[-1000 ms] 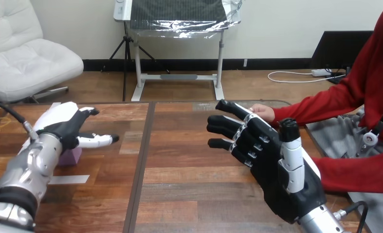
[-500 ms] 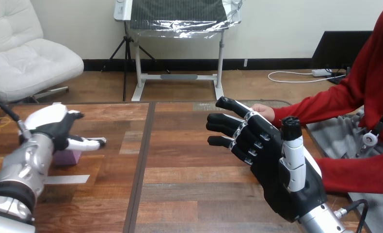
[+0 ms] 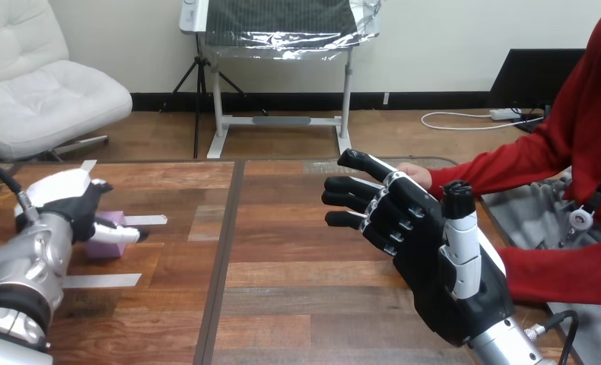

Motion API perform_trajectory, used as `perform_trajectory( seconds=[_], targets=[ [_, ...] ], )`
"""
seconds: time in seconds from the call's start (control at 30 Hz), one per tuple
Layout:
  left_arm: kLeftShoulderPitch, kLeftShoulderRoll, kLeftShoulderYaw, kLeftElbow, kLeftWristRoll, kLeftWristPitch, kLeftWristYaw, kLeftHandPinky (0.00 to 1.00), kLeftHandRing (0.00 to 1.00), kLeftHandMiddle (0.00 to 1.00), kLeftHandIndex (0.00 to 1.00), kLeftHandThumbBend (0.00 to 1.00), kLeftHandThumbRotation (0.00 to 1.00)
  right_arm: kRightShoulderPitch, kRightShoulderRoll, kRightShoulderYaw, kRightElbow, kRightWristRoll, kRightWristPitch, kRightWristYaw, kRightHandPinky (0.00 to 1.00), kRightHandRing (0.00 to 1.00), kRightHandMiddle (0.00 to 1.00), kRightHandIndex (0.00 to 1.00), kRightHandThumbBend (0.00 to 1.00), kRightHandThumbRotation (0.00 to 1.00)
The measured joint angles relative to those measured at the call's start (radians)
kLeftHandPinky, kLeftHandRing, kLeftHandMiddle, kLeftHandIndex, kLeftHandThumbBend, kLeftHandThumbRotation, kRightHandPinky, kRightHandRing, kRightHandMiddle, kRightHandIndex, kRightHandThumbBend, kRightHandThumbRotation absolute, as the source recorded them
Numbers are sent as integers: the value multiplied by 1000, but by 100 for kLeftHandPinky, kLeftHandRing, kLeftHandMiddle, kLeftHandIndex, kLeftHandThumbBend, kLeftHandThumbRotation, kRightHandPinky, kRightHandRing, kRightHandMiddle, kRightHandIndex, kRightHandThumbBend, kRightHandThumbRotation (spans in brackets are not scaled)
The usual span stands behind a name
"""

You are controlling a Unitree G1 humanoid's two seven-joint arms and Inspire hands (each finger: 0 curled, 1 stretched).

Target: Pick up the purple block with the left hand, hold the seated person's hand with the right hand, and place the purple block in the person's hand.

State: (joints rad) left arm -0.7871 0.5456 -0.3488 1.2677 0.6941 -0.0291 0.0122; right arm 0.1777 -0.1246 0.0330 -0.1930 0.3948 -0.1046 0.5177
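We see the purple block (image 3: 102, 248) lying on the wooden table (image 3: 297, 281) close to its left edge, about halfway between the near and far edges. The left hand (image 3: 73, 201) is down on the block from the left and partly covers it, with its white back turned up. We cannot tell whether it has a grip on the block or only rests against it. Two strips of white tape lie near the block, one (image 3: 147, 220) just beyond it on the far side and one (image 3: 100, 280) on the near side. Near the table's right edge the right hand (image 3: 434, 258) stands raised above the wood, its dark palm side facing left. Its fingers (image 3: 358, 199) are straight and spread, pointing toward the far left, and its thumb (image 3: 460, 228) sticks upward, so this hand grasps nothing. The person's hand (image 3: 414, 174) rests by the table's far right corner, right behind the uppermost of those fingers. We cannot tell whether the two touch, and nothing of the robot's curls around the person's hand.
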Motion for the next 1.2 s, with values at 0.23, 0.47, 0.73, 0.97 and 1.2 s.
perform_trajectory(
  seconds=[0.23, 0.47, 0.73, 0.97, 1.2],
  targets=[
    [0, 0, -21, 4, 6, 26, 7, 100, 98, 97, 93, 69, 48, 0, 0, 0, 0, 2, 6, 0, 75, 79, 77, 84, 82, 100],
    [0, 0, -34, 7, 5, 46, 4, 100, 99, 99, 95, 69, 45, 0, 0, 0, 0, 3, 19, 1, 75, 78, 76, 84, 82, 100],
    [0, 0, -35, 18, 2, 64, -33, 100, 99, 99, 97, 71, 42, 0, 0, 0, 0, 3, 21, 6, 75, 78, 75, 84, 82, 100],
    [0, 0, -34, 24, -7, 74, -78, 100, 97, 96, 95, 75, 36, 0, -1, 0, 0, 5, 22, 13, 75, 78, 75, 84, 82, 100],
    [0, 0, -30, 24, -31, 80, -95, 95, 93, 91, 91, 79, 27, 0, -1, 0, 0, 10, 23, 16, 75, 78, 75, 83, 83, 100]
  ],
)
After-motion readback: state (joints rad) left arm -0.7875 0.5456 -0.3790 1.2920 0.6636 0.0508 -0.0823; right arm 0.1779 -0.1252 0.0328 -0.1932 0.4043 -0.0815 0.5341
